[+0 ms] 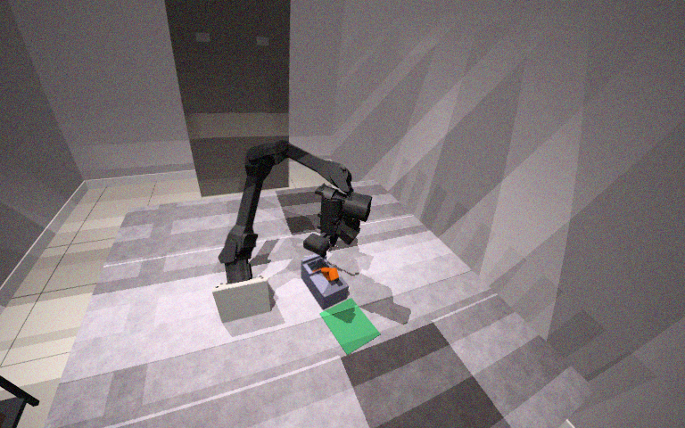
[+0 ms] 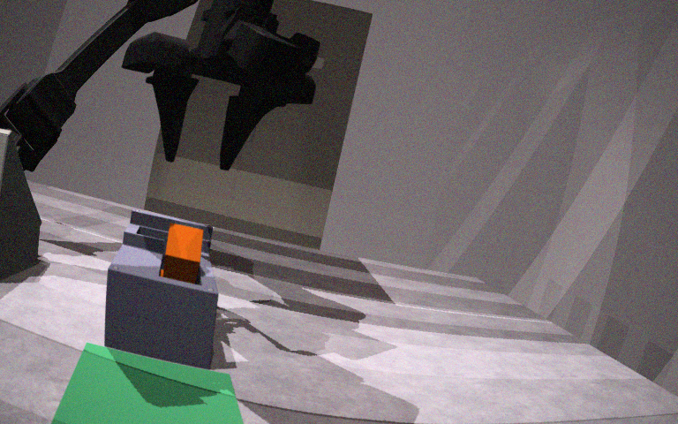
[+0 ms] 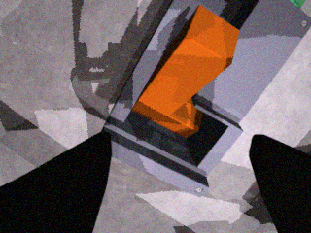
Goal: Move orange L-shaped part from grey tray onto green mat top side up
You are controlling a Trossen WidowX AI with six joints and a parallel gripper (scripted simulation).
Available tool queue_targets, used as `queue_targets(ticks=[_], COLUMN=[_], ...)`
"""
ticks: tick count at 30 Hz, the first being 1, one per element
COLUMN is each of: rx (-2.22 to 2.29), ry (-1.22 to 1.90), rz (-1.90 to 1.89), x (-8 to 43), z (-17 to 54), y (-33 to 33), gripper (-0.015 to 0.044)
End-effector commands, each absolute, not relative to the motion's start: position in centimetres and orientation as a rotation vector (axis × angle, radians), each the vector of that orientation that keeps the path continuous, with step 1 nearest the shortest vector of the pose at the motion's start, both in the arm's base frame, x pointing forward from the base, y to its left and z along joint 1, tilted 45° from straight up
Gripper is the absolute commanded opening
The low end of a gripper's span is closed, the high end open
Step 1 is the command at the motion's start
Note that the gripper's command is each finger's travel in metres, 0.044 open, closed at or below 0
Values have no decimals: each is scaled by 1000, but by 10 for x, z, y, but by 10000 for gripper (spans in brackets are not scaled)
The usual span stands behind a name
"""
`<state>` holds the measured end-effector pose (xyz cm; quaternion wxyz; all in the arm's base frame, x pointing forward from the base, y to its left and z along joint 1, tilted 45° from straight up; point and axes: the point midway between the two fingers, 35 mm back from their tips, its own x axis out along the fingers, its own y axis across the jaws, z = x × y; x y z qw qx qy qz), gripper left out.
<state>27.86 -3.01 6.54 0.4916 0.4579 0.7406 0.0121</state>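
Note:
The orange L-shaped part (image 1: 328, 273) (image 2: 183, 247) (image 3: 189, 68) lies tilted in the pocket of the grey tray (image 1: 330, 296) (image 2: 160, 314) (image 3: 267, 91). One end is raised above the tray's top and the other is sunk into the pocket. My gripper (image 1: 328, 250) (image 2: 197, 163) (image 3: 182, 144) is open and empty. It hangs well above the tray, fingers pointing down, apart from the part. The green mat (image 1: 350, 327) (image 2: 124, 395) lies flat on the tabletop right beside the tray.
The arm's pale grey base block (image 1: 242, 300) (image 2: 14, 215) stands to the left of the tray. Walls stand beyond the patterned grey tabletop at the back and the right.

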Motion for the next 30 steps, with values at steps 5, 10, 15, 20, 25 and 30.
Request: queue_targets(ticks=[5,10,15,20,25,30], rx=[1444,1444,1445,1445,1445,1445], ry=[1863,1863,1863,1863,1863,1862], rz=[-451,-451,-450,-449,-449,-449], x=[287,287,285,284,284,283], z=[46,44,30,24,19,13], y=[-48,-46,-32,-26,-22,-16], gripper=[280,280,280,280,280,280])
